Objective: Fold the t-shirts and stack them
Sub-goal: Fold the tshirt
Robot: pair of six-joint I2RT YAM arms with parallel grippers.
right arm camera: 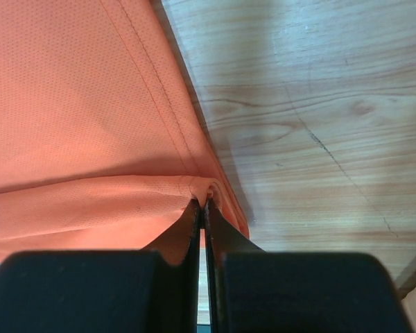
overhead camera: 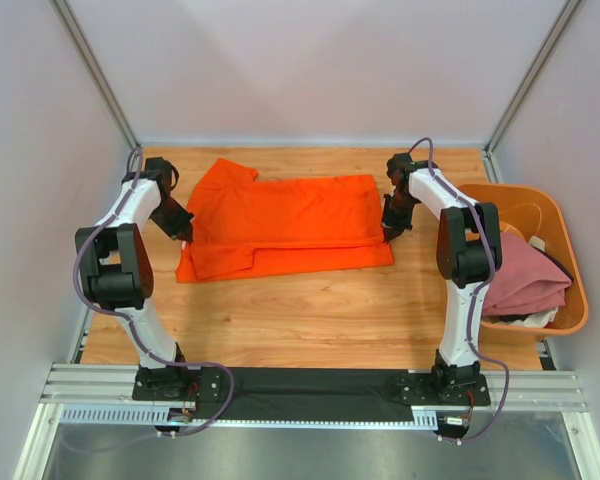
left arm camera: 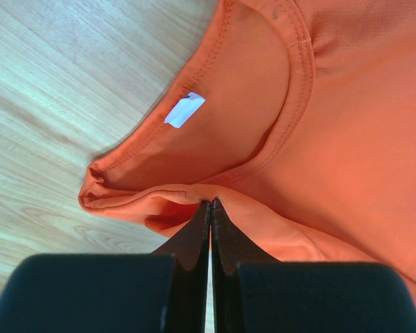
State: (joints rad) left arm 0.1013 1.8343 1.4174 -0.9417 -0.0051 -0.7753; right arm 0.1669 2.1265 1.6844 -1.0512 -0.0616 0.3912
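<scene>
orange t-shirt [overhead camera: 280, 222]: bright orange, short sleeves, lying on the wooden table [overhead camera: 310, 310] with a fold pinched by both grippers, neck pointing left, hem pointing right
crease: running left to right near its near edge
collar [left arm camera: 299, 76]: facing up, white label [left arm camera: 184, 109] showing inside
pink t-shirt [overhead camera: 525, 278]: dusty pink, sitting crumpled in the orange tub [overhead camera: 500, 192], well apart from the orange one

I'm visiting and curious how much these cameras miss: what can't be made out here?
1. Top view: what lies in the orange tub beneath the pink t-shirt; the cloth covers it.
2. Left wrist view: any print on the white label in the orange t-shirt collar; too small.
3. Right wrist view: how much cloth the right gripper pinches; its fingers hide it.
</scene>
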